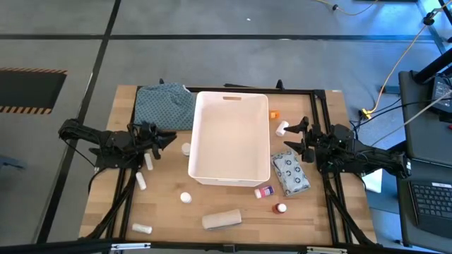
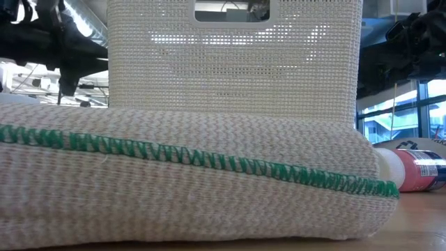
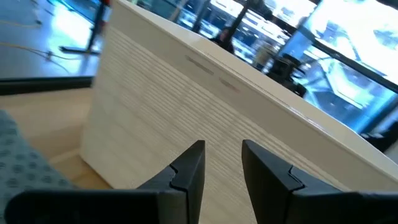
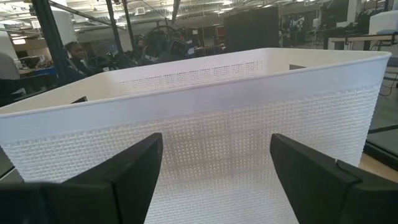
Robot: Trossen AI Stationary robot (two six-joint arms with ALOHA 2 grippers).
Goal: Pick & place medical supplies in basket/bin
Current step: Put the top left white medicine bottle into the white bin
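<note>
The wooden table [image 1: 233,212] stands on a grey floor, with cables and a laptop on one side of it. In the middle of the table is the white tub [image 1: 229,137], and as far as I can see from above, nothing is inside it yet. So the task is at its beginning; every supply is waiting outside.

My left gripper [image 1: 159,139] is beside the tub's left wall, its fingers a little apart and holding nothing. My right gripper [image 1: 296,137] is beside the tub's right wall, its fingers wider apart and also empty.

Around the tub lie the things I must collect: a white roll [image 1: 141,181] and a white tube [image 1: 142,228] on my left, a small white round piece [image 1: 186,198] near the front, a beige roll [image 1: 222,219], two small bottles with white caps [image 1: 263,191] [image 1: 281,208], a patterned packet [image 1: 291,173] near my right gripper, and a white tube [image 1: 282,128] by the tub's right wall. The patterned cloth [image 1: 164,106] lies at the back left.
</note>
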